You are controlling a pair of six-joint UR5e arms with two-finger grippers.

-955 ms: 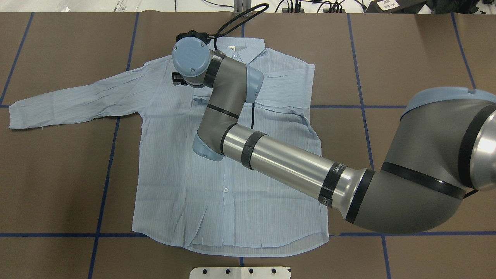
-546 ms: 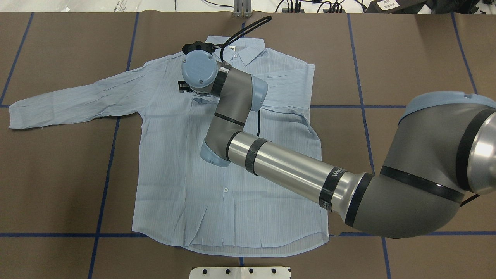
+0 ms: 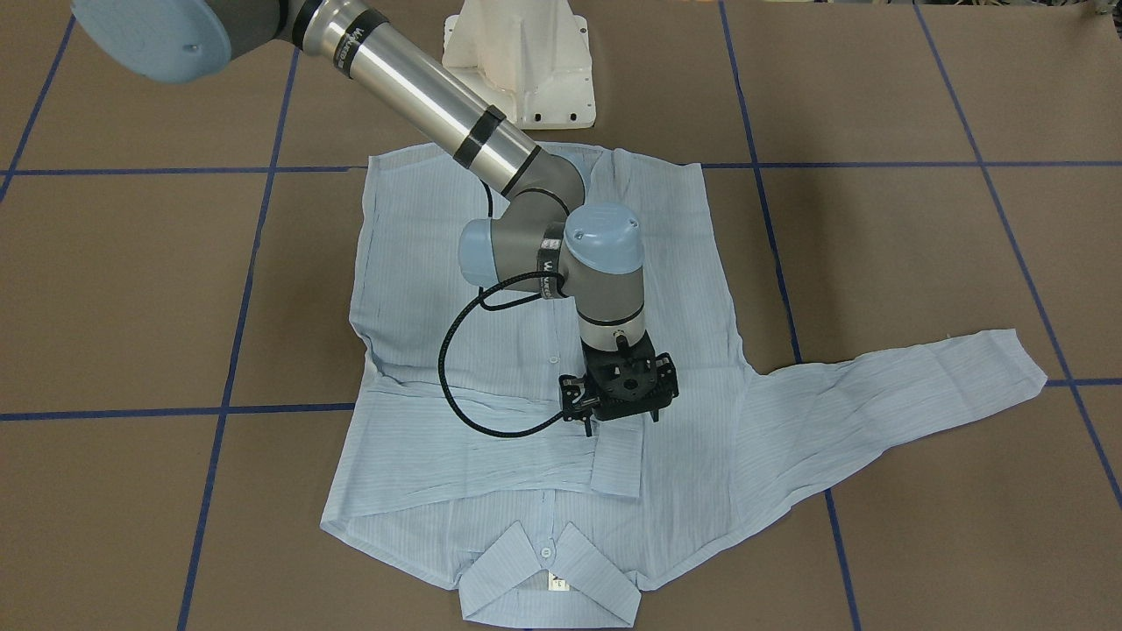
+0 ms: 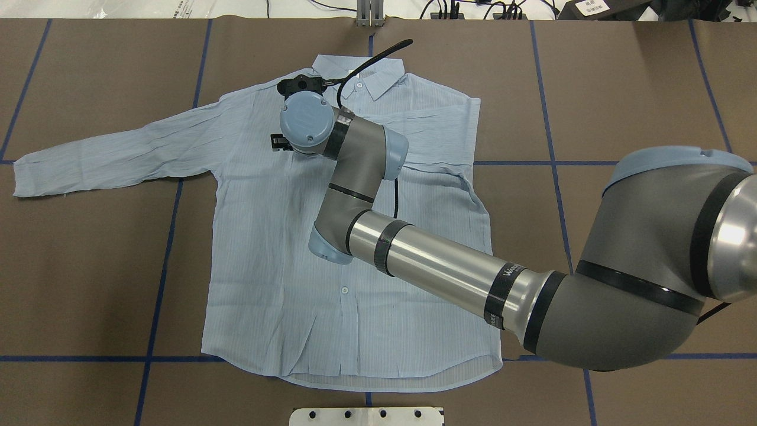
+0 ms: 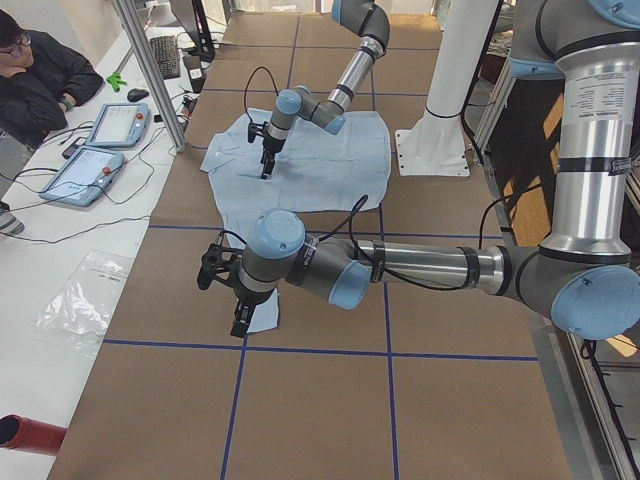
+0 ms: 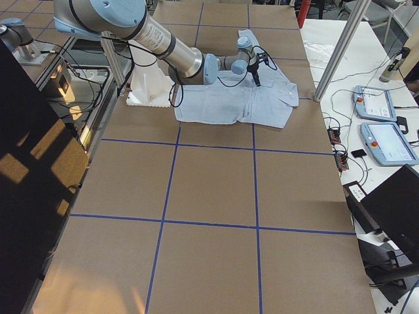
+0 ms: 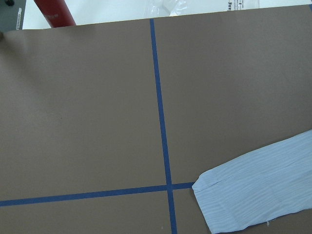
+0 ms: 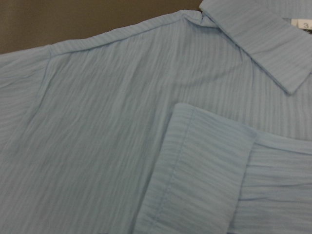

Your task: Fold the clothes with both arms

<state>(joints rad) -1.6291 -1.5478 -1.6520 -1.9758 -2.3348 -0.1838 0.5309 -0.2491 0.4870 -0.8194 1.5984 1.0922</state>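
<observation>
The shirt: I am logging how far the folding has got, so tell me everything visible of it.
The shirt is light blue, thin and finely striped, with small white buttons, a collar and a neck label. It lies flat, front up and buttoned, on the brown table cover, collar away from the robot. One sleeve is folded across the chest; the other sleeve stretches out to the robot's left. The right gripper stands over the folded cuff; contact is unclear.

A thin, light blue long-sleeved shirt (image 4: 266, 266) is marked with fine stripes and small white buttons (image 4: 343, 290). The brown paper table cover (image 4: 621, 89) is crossed by dark blue tape lines (image 4: 89, 358). The jointed right arm (image 4: 437, 272) is coloured silver and grey, with light blue caps.
</observation>
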